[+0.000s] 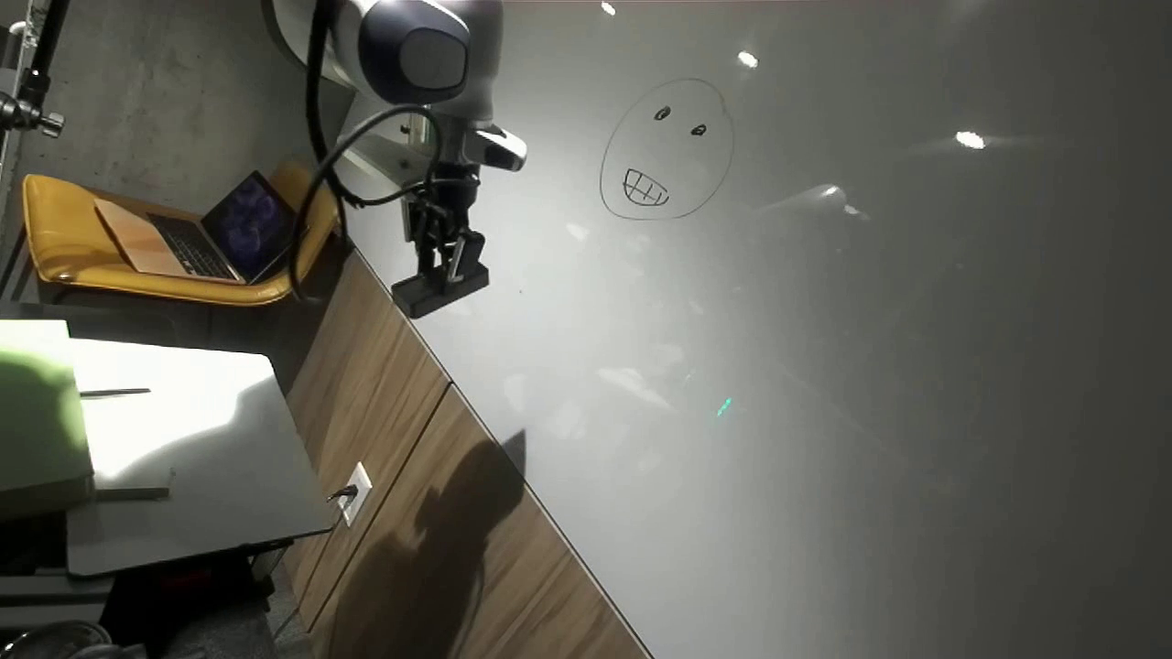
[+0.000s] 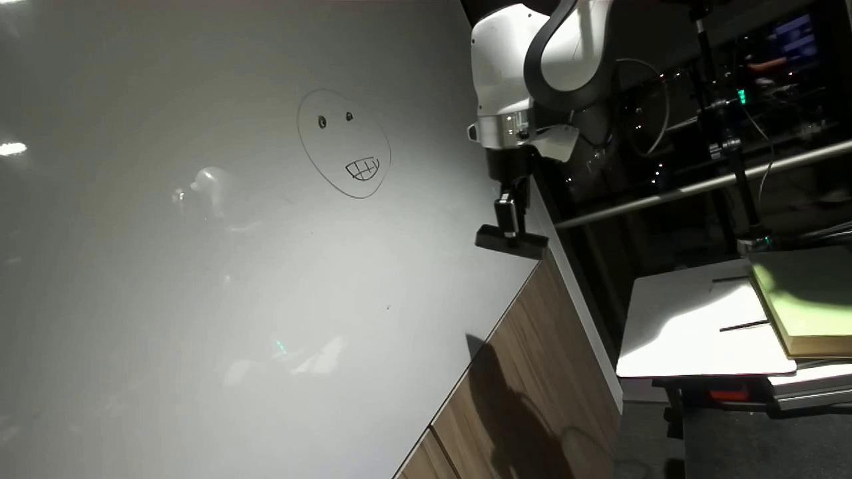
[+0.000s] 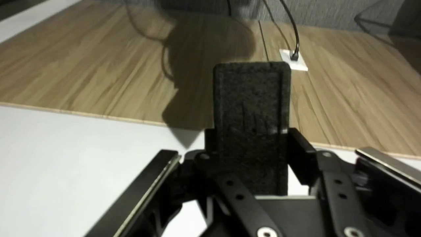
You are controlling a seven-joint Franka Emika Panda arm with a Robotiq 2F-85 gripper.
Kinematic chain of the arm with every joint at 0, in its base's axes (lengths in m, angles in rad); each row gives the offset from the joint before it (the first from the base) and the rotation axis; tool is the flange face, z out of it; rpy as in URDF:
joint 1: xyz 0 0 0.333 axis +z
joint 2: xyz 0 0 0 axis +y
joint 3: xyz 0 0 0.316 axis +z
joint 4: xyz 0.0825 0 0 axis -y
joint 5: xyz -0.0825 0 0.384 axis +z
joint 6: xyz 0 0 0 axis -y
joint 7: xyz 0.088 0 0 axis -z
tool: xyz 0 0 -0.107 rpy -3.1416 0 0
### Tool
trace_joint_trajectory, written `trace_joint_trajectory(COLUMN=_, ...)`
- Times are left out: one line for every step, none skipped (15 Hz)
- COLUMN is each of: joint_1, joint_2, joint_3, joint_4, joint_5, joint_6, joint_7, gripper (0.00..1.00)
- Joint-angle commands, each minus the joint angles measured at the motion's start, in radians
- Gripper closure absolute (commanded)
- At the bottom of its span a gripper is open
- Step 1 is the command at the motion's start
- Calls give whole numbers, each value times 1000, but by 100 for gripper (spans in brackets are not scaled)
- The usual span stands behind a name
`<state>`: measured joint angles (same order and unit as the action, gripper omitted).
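My gripper (image 3: pixel 252 144) is shut on a black block-shaped eraser (image 3: pixel 252 95), its fingers pressing the block's two long sides in the wrist view. In both exterior views the eraser (image 1: pixel 426 297) hangs below the gripper (image 2: pixel 509 216), near the edge of a glossy white board surface (image 1: pixel 824 384). It is held clear of the board. On the board is a drawn face (image 1: pixel 667 156) with an outline, two eyes and a gridded mouth, apart from the gripper. The same face (image 2: pixel 344 143) shows in both exterior views. A small green mark (image 1: pixel 724 407) lies farther along the board.
Wood panelling (image 3: pixel 98 72) borders the board, with a plugged-in white outlet (image 1: pixel 357 492) and the arm's shadow. An orange chair (image 1: pixel 64 238) holds an open laptop (image 1: pixel 188 243). A small table (image 2: pixel 692 326) carries a green-lit book (image 2: pixel 812 306). Black cables (image 1: pixel 316 174) loop beside the arm.
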<state>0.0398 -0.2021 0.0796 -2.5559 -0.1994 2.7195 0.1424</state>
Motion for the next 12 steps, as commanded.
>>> trace_joint_trajectory(joint_1=-34, joint_2=127, joint_3=49, joint_4=157, joint_5=-84, joint_6=112, joint_7=89, gripper=72)
trace_joint_trajectory(joint_1=-36, joint_2=151, joint_3=56, joint_4=198, joint_5=-136, joint_6=137, joint_7=133, gripper=72)
trace_joint_trajectory(joint_1=-40, joint_2=177, joint_3=64, joint_4=245, joint_5=-190, joint_6=153, joint_7=179, gripper=72)
trace_joint_trajectory(joint_1=-40, joint_2=202, joint_3=65, joint_4=294, joint_5=-243, joint_6=160, joint_7=226, gripper=72)
trace_joint_trajectory(joint_1=-36, joint_2=223, joint_3=62, joint_4=351, joint_5=-289, joint_6=160, joint_7=273, gripper=72)
trace_joint_trajectory(joint_1=-31, joint_2=242, joint_3=56, joint_4=405, joint_5=-335, joint_6=159, joint_7=320, gripper=72)
trace_joint_trajectory(joint_1=-26, joint_2=258, joint_3=48, joint_4=461, joint_5=-377, joint_6=153, joint_7=366, gripper=72)
trace_joint_trajectory(joint_1=-21, joint_2=272, joint_3=42, joint_4=516, joint_5=-421, joint_6=148, joint_7=415, gripper=72)
trace_joint_trajectory(joint_1=-17, joint_2=279, joint_3=36, joint_4=567, joint_5=-461, joint_6=145, joint_7=459, gripper=72)
trace_joint_trajectory(joint_1=-12, joint_2=292, joint_3=31, joint_4=616, joint_5=-507, joint_6=143, joint_7=509, gripper=72)
trace_joint_trajectory(joint_1=-8, joint_2=305, joint_3=27, joint_4=661, joint_5=-556, joint_6=143, joint_7=557, gripper=72)
trace_joint_trajectory(joint_1=-5, joint_2=317, joint_3=23, joint_4=700, joint_5=-607, joint_6=144, joint_7=601, gripper=72)
